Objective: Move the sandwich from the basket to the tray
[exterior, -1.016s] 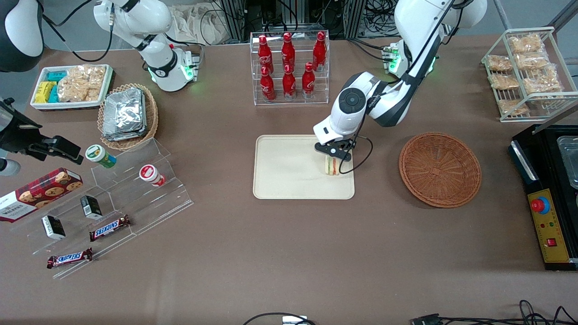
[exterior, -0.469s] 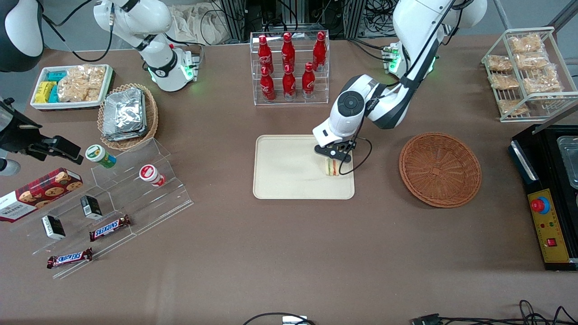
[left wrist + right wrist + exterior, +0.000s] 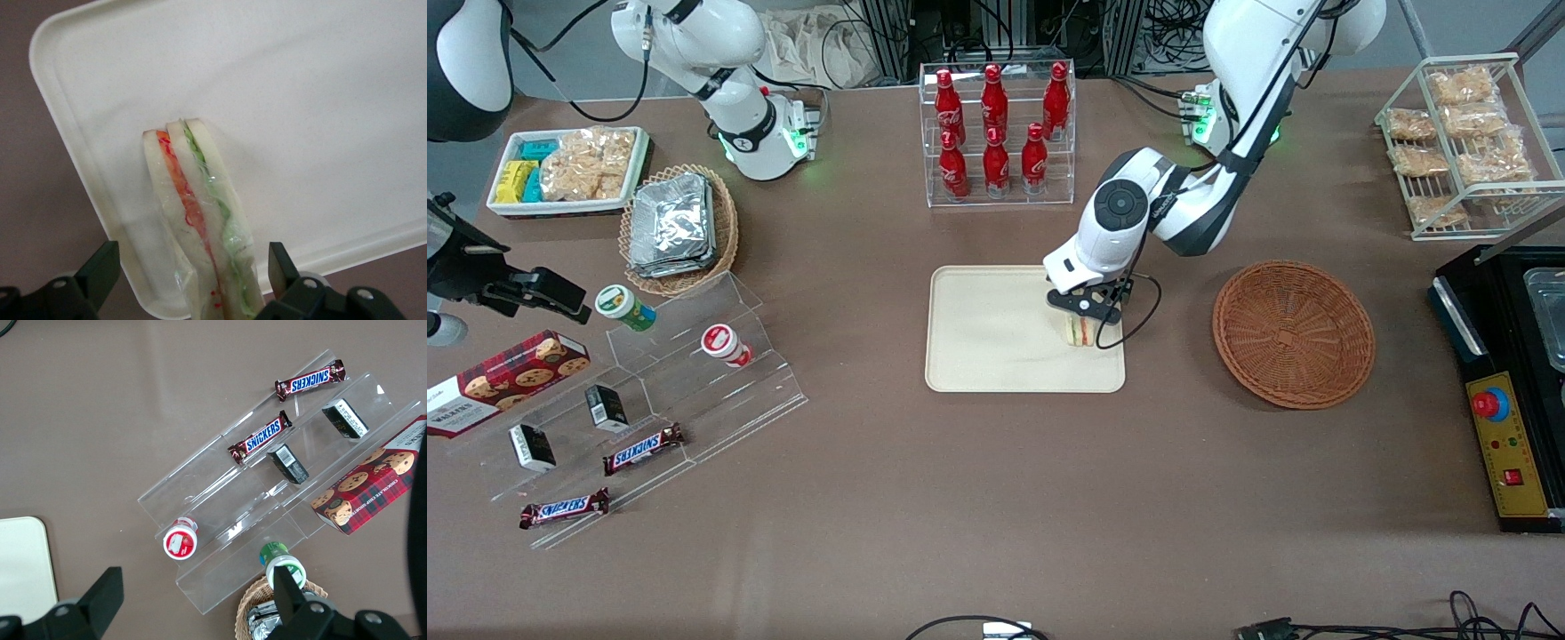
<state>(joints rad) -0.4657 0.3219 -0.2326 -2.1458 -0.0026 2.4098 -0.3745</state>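
The sandwich (image 3: 1081, 330) stands on its edge on the cream tray (image 3: 987, 329), near the tray's end toward the working arm. My left gripper (image 3: 1084, 311) is right above it, open, with one finger on each side of the wedge and a gap to each. In the left wrist view the sandwich (image 3: 200, 220) shows its red, orange and green layers between the dark fingers (image 3: 100, 270), resting on the tray (image 3: 320, 100). The brown wicker basket (image 3: 1294, 333) lies beside the tray toward the working arm's end, with nothing in it.
A clear rack of red bottles (image 3: 996, 133) stands farther from the front camera than the tray. A wire rack of snack bags (image 3: 1463, 142) and a black control box (image 3: 1507, 391) are at the working arm's end. A clear stepped shelf with snacks (image 3: 649, 400) is toward the parked arm's end.
The sandwich stays in the same spot on the tray. The left arm's wrist has shifted only slightly above it.
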